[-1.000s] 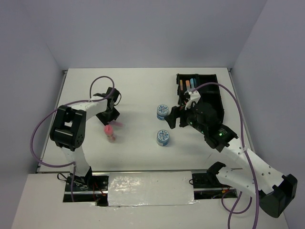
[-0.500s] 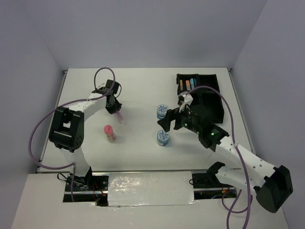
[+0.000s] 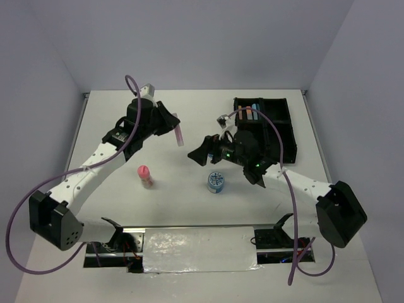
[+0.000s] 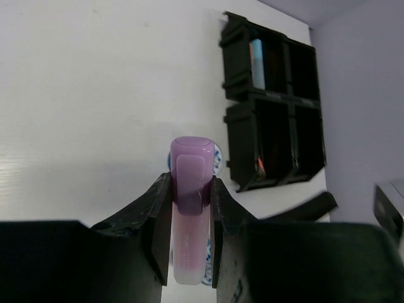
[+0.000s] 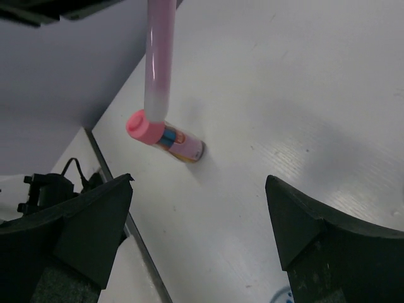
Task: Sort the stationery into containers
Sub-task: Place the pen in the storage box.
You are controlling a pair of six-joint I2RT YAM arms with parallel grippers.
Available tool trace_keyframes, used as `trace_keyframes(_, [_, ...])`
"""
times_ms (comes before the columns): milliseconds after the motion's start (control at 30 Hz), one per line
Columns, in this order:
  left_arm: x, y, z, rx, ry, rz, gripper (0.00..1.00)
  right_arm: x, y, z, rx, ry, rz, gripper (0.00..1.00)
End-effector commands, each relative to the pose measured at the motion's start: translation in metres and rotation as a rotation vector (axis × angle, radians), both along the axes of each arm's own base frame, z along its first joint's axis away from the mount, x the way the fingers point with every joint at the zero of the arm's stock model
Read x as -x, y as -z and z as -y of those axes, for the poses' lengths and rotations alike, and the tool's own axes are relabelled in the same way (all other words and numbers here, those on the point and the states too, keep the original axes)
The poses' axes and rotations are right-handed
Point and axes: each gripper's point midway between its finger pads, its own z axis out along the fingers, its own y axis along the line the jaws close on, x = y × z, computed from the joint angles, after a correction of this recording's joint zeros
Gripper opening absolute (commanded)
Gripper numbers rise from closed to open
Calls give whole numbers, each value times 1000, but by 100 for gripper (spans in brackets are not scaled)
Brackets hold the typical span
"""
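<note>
So, maybe halfway by my guess. White worktop (image 3: pixel 189 107), with the black four-compartment tray (image 3: pixel 285 110) sitting at its far right corner. One far compartment already has a few highlighter sticks (image 3: pixel 248 112) in it, orange and blue ones. The left wrist view shows something orange in a nearer compartment too.

Right end effector (image 5: pixel 199 218) hangs over the middle of the worktop, fingers spread wide, nothing between them. Left end effector (image 4: pixel 189 211) is up off the worktop toward the far edge, clamped snugly on a purple highlighter (image 4: pixel 189 183), well apart from the tray.

What's left to sort: a blue-white tub (image 3: pixel 216 182) toward the near edge, a pink bottle (image 3: pixel 145 175) standing left of middle, plus that highlighter. A second tub (image 4: pixel 216 153) just peeks out behind it in the left wrist view.
</note>
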Motion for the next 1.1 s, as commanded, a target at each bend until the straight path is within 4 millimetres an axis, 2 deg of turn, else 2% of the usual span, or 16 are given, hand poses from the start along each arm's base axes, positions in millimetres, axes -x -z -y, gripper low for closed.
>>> trace_keyframes(0, [19, -16, 22, 31, 96, 69, 0, -4, -54, -26, -141, -57, 101, 93])
trace_keyframes(33, [26, -22, 25, 36, 104, 81, 0, -5, -55, -28, -145, -52, 104, 92])
trace_keyframes(233, [39, -23, 29, 19, 103, 61, 0, 0, -62, -42, -170, -73, 127, 91])
trace_keyframes(400, [49, -18, 40, 26, 133, 50, 0, -11, -63, -47, -148, -34, 131, 71])
trace_keyframes(567, [54, -8, 47, 46, 153, 29, 0, -16, -58, -57, -139, -46, 115, 59])
trace_keyframes(667, [56, -8, 50, 52, 166, 30, 0, -19, -54, -59, -133, -45, 111, 45])
trace_keyframes(700, [56, -9, 50, 50, 167, 33, 0, -20, -52, -60, -124, -45, 113, 27])
trace_keyframes(733, [56, -8, 48, 39, 157, 31, 0, -21, -50, -60, -119, -43, 110, 15])
trace_keyframes(767, [55, -9, 46, 35, 149, 33, 4, -21, -49, -59, -114, -38, 108, 5])
trace_keyframes(800, [55, -13, 45, 35, 145, 43, 23, -22, -45, -58, -103, -33, 108, 0])
trace_keyframes(833, [55, -13, 40, 23, 125, 44, 42, -22, -42, -57, -94, -31, 110, 0])
trace_keyframes(867, [54, -19, 36, 22, 106, 55, 64, -22, -40, -56, -87, -28, 108, 0])
trace_keyframes(900, [54, -24, 33, 17, 91, 63, 99, -23, -36, -54, -71, -22, 115, 0])
trace_keyframes(1000, [52, -45, 11, -42, 5, 82, 99, -32, -25, -45, 2, 5, 135, 0])
trace_keyframes(1033, [51, -66, 4, -46, -24, 111, 99, -40, -20, -38, 35, 35, 141, 0])
trace_keyframes(1067, [55, -61, -17, -120, -98, 78, 99, -52, -8, -24, 89, 68, 113, 0])
